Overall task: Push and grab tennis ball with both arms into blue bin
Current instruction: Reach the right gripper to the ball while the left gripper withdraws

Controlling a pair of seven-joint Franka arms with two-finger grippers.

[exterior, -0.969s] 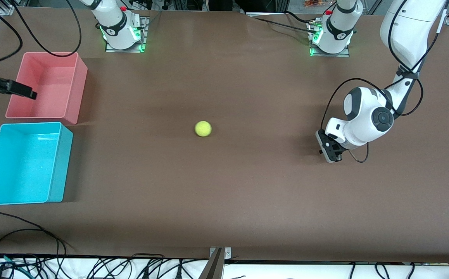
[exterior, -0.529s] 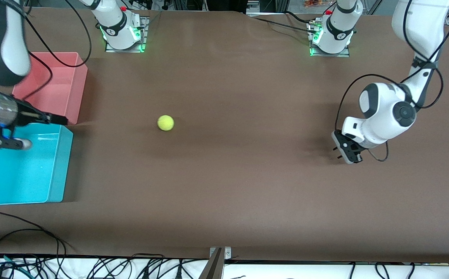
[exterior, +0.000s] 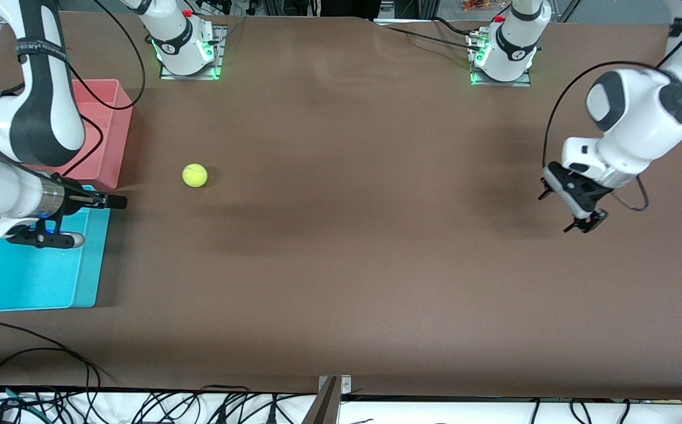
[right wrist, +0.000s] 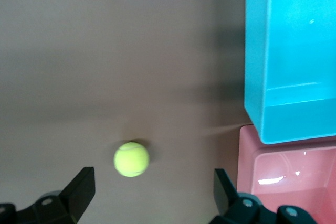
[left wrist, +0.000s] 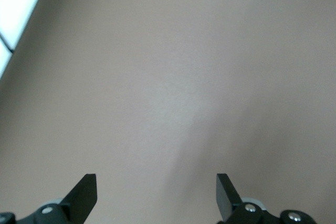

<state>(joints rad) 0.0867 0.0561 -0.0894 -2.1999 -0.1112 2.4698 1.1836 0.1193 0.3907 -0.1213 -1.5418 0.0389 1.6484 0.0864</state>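
The yellow-green tennis ball (exterior: 194, 175) lies on the brown table, a short way from the corner where the pink and blue bins meet. The blue bin (exterior: 29, 277) stands at the right arm's end, partly covered by that arm. My right gripper (exterior: 108, 201) hangs open over the bin's corner nearest the ball. In the right wrist view the tennis ball (right wrist: 131, 159) shows between and just ahead of the open right gripper (right wrist: 153, 170), beside the blue bin (right wrist: 294, 51). My left gripper (exterior: 562, 211) hangs open over the left arm's end of the table; the left gripper (left wrist: 155, 177) holds nothing.
A pink bin (exterior: 111, 135) stands next to the blue one, farther from the front camera; the pink bin (right wrist: 283, 182) also shows in the right wrist view. Both arm bases (exterior: 185, 53) sit along the back edge. Black cables (exterior: 141, 406) run along the front edge.
The ball has rolled toward the bins. The right arm has swung in over the blue bin. The left gripper has opened and drawn back toward its own end of the table.
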